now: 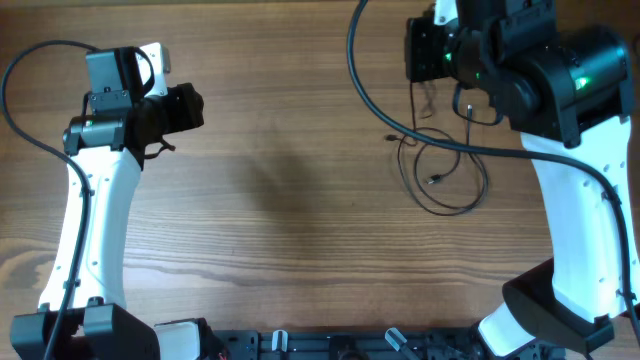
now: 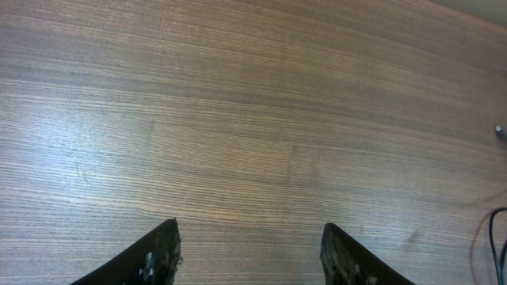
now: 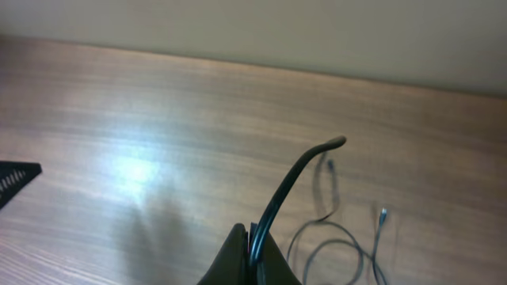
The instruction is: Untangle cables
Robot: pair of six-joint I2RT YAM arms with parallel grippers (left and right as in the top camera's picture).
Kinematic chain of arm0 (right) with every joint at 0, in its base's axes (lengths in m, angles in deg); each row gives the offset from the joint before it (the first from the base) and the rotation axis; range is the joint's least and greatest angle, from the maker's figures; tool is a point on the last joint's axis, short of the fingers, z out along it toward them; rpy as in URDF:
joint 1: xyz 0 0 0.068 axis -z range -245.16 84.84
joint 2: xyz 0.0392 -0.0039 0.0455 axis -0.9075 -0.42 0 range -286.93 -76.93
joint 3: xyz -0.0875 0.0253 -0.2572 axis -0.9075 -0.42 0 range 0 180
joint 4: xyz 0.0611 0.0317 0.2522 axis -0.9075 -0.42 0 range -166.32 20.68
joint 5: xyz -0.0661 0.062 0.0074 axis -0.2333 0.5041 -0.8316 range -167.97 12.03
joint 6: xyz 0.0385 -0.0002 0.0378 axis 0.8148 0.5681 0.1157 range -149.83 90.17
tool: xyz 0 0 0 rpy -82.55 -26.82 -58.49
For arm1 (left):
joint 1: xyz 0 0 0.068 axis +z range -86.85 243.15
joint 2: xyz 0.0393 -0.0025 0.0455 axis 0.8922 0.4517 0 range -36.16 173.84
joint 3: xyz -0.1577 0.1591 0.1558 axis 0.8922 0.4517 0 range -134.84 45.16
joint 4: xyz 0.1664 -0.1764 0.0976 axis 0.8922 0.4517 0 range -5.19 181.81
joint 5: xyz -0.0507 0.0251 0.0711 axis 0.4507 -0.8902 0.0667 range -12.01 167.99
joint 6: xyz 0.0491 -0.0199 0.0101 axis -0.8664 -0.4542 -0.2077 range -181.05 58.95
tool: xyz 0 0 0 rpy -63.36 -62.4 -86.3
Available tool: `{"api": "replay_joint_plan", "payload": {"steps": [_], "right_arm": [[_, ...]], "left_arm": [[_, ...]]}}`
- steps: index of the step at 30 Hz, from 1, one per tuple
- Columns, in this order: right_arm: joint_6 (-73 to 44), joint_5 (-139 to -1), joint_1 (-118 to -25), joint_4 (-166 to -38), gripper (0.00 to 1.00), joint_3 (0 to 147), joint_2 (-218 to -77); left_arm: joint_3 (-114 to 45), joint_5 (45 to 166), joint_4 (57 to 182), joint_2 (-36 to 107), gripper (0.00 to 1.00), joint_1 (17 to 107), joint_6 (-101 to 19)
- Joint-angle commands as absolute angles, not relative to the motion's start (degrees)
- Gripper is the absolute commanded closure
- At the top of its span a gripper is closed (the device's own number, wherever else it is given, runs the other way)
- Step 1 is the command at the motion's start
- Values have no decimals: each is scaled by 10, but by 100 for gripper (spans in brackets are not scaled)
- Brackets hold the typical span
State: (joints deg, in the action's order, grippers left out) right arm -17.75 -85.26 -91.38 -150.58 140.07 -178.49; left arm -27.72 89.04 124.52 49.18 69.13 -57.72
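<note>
The cables [image 1: 447,172] are thin black wires lying in loose, overlapping loops on the wooden table at the right, with small plugs at their ends. My right gripper [image 3: 252,231] is shut on one black cable [image 3: 295,176], which rises from between the fingers and ends in a plug [image 3: 337,142]. The other loops [image 3: 337,241] lie on the table beyond it. In the overhead view the right gripper [image 1: 415,55] hangs above the far edge of the tangle. My left gripper [image 2: 249,229] is open over bare wood, far left of the cables [image 1: 188,108]. A cable end [image 2: 500,131] shows at the left wrist view's right edge.
A thick black arm cable [image 1: 362,80] arcs from the top edge past the tangle to the right arm [image 1: 580,230]. The left arm [image 1: 95,220] stands along the left side. A dark rail [image 1: 330,345] runs along the front edge. A pale wall [image 3: 253,32] backs the table.
</note>
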Motion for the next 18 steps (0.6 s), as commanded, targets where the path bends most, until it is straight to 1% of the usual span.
{"api": "replay_joint_plan", "payload": {"steps": [1,6,9,11,14,18], "right_arm": [[-178,-905,-912,-1494,95,1407,-1765],[-131,-1086,-911,-1519,96,1407,-1763],[-97,-1156,-904,-1538,96,1407,-1755],[-81,-1177,-890,-1540,96,1407,-1746],[-71,-1191,-845,-1538,96,1407,-1714],[-69,-1191,-765,-1538,96,1407,-1653]], "left_arm": [[-280,901,1246,494,42,694,-580],[-280,902,1245,494,42,694,-580],[-280,902,1245,494,42,694,-581],[-280,902,1245,494,42,694,-582],[-280,902,1245,494,42,694,-582],[-280,902,1245,494,42,694,-582]]}}
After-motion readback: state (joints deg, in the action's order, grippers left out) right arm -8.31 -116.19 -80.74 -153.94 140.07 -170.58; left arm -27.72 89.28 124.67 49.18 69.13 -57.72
